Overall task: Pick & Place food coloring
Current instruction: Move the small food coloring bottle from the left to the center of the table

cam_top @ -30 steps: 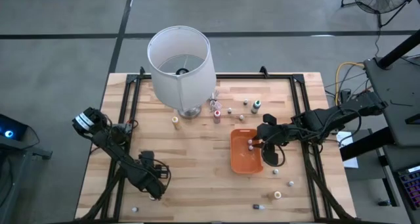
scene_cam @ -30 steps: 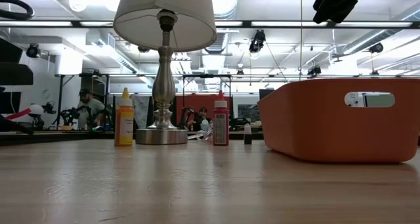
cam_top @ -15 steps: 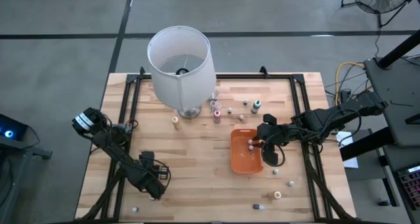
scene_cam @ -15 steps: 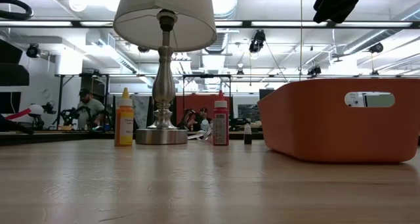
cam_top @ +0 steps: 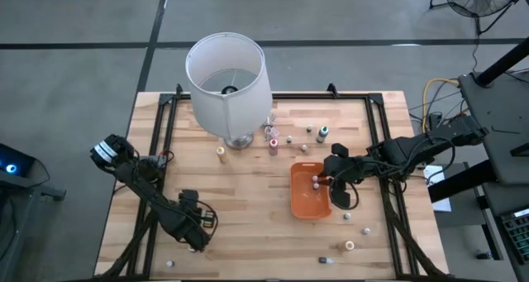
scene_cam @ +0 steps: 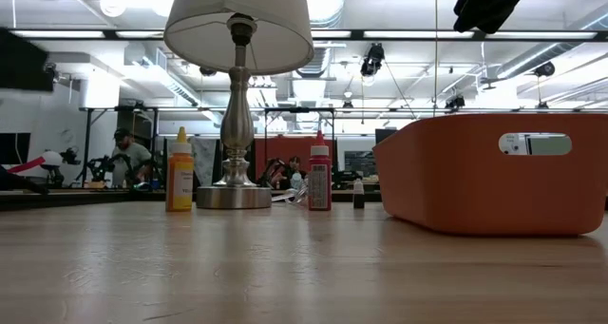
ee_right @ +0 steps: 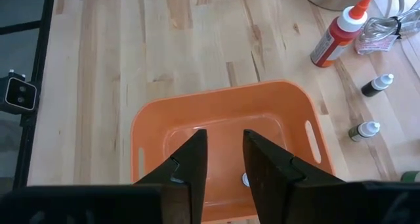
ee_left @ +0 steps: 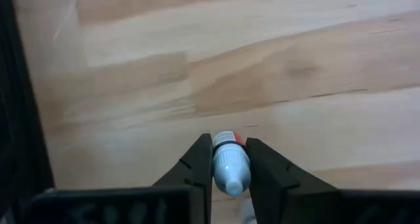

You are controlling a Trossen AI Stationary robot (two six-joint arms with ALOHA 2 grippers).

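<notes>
A pale small food coloring bottle (ee_left: 230, 166), perhaps red-collared, is pinched by the left claw (ee_left: 228, 165) just above the bench (ee_left: 262, 66); the right claw (ee_right: 224, 159) is held narrowly spread over the orange tray (ee_right: 154, 119).

Wooden table (cam_top: 248, 191), plank top, black frame rails along the sides. On it: lamp (cam_top: 227, 83) at the far edge; orange tray (cam_top: 307, 193) right of centre; yellow bottle (cam_top: 221, 151) and red bottle (cam_top: 273, 145) near the lamp base; small bottles (cam_top: 322, 133) scattered beyond and before the tray.
</notes>
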